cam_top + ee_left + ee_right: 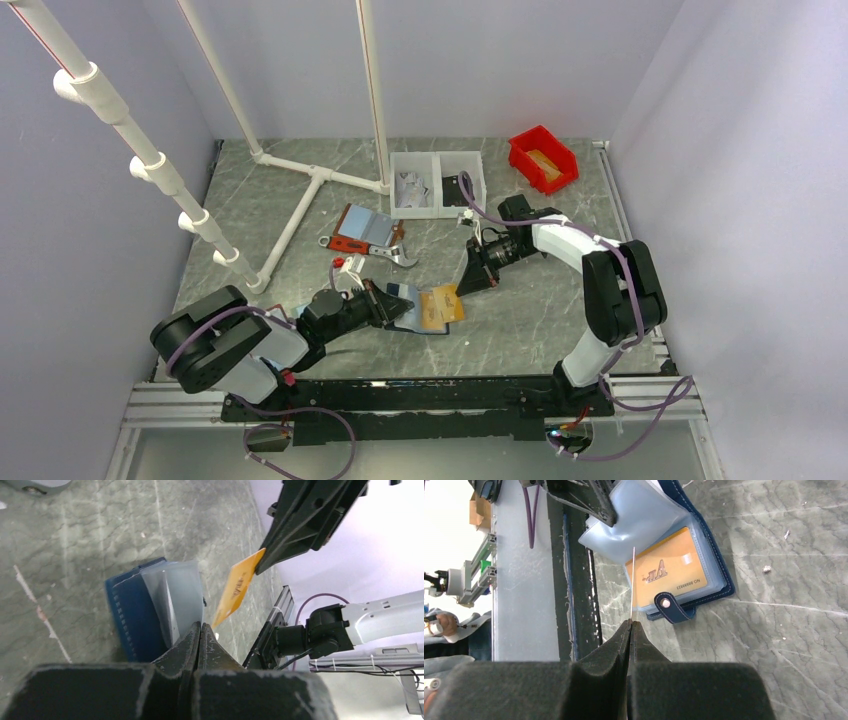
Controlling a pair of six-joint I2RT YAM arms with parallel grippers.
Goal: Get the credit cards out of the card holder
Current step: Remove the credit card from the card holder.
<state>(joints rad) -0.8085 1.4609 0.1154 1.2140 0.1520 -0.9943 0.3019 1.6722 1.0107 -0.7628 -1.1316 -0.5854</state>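
Observation:
The navy card holder (408, 297) lies open on the table in front of the left arm. My left gripper (387, 305) is shut on one of its light blue sleeves (175, 597) and holds that sleeve lifted. My right gripper (468, 285) is shut on the corner of an orange-gold credit card (235, 587) and holds it tilted in the air beside the sleeve. The right wrist view shows this card edge-on as a thin line (632, 585). A second orange-gold card (669, 575) lies in a pocket of the holder (724, 582), above the strap tab (674, 610). No black card shows in the holder.
A red-edged holder (362, 228) and a metal tool (402, 256) lie behind the navy holder. White bins (437, 183) and a red bin (543, 158) stand at the back. A white pipe frame (300, 205) lies at the left.

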